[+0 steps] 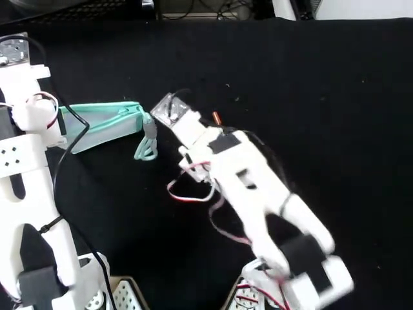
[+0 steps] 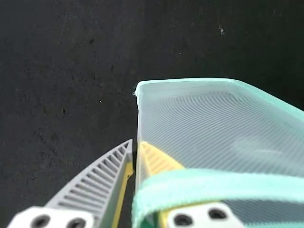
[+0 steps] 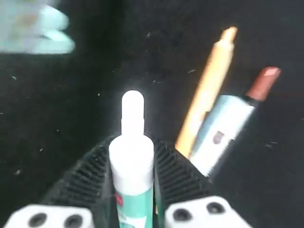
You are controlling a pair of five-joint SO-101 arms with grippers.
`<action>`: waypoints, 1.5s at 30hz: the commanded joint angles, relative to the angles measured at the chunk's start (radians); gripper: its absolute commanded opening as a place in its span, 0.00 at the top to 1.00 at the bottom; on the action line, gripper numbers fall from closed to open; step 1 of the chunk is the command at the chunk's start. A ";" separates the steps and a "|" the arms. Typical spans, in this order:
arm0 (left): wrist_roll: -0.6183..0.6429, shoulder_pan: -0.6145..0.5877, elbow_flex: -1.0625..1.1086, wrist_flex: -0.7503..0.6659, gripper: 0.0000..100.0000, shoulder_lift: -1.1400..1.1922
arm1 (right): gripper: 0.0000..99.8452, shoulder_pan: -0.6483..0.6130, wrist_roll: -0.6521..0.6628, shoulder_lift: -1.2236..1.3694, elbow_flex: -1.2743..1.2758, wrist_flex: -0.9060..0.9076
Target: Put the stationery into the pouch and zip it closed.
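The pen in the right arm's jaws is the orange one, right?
No. The right arm's jaws hold a white pen, not the orange one. The orange pen lies loose beside it, as the right wrist view shows.

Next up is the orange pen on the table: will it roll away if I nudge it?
Probably rolls: the orange pen looks slim and round, lying flat on the black table. Likely light and stiff. The brown-capped marker lies right alongside, so a sideways push may shove both.
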 commanded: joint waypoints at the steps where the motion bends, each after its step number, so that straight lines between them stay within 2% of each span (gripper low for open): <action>1: -0.008 -0.010 0.012 -0.012 0.97 0.008 | 0.99 0.012 0.011 -0.242 0.054 0.006; 4: -0.008 -0.010 0.012 -0.011 0.97 0.008 | 0.99 -0.002 0.011 -0.334 0.105 -0.002; 12: -0.008 -0.010 0.012 -0.006 0.97 0.008 | 0.99 -0.009 0.000 -0.308 0.143 -0.110; 16: -0.008 -0.008 0.012 -0.006 0.97 0.008 | 0.99 0.000 -0.029 -0.390 0.071 -0.078; 23: -0.003 -0.002 0.013 -0.005 0.97 0.006 | 0.99 -0.023 -0.026 -0.555 -0.199 0.143; 28: -0.005 0.002 0.047 -0.006 0.97 0.006 | 0.99 -0.064 -0.029 -0.553 -0.308 0.144; 38: -0.006 0.002 0.054 -0.006 0.97 0.006 | 0.99 -0.095 -0.057 -0.504 -0.234 0.137; 45: -0.006 0.004 0.056 -0.003 0.97 0.006 | 0.99 -0.147 -0.057 -0.527 -0.269 0.061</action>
